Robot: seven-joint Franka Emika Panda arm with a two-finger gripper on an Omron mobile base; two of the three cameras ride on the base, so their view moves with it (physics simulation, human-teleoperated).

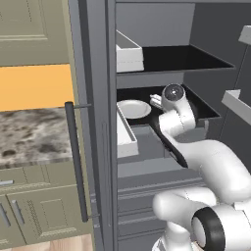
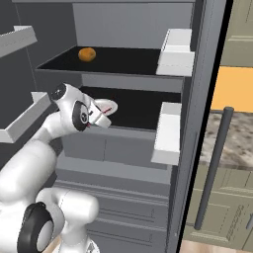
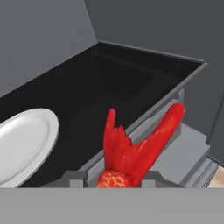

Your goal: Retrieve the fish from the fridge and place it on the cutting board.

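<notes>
The fridge [image 1: 147, 166] stands open with my arm reaching onto its middle black shelf [image 3: 109, 83]. My gripper [image 3: 116, 177] is shut on the fish [image 3: 131, 153], whose bright red forked tail sticks up between the two finger tips. The fish hangs over the shelf's front edge, just right of a round white plate [image 3: 22, 144]. From the right base view, my gripper [image 2: 101, 114] is at the shelf front beside the plate [image 2: 109, 105], with a thin red sliver of the fish [image 2: 103, 112] showing. The left base view has the hand [image 1: 156, 100] next to the plate [image 1: 133, 109]. The cutting board is out of view.
A round orange fruit [image 2: 87, 54] lies on the upper shelf. White door bins [image 2: 168, 131] line the open door, whose long dark handle [image 2: 212, 168] stands upright. More white bins [image 1: 128, 55] sit close on my left. A marbled counter [image 1: 29, 137] lies beyond the door.
</notes>
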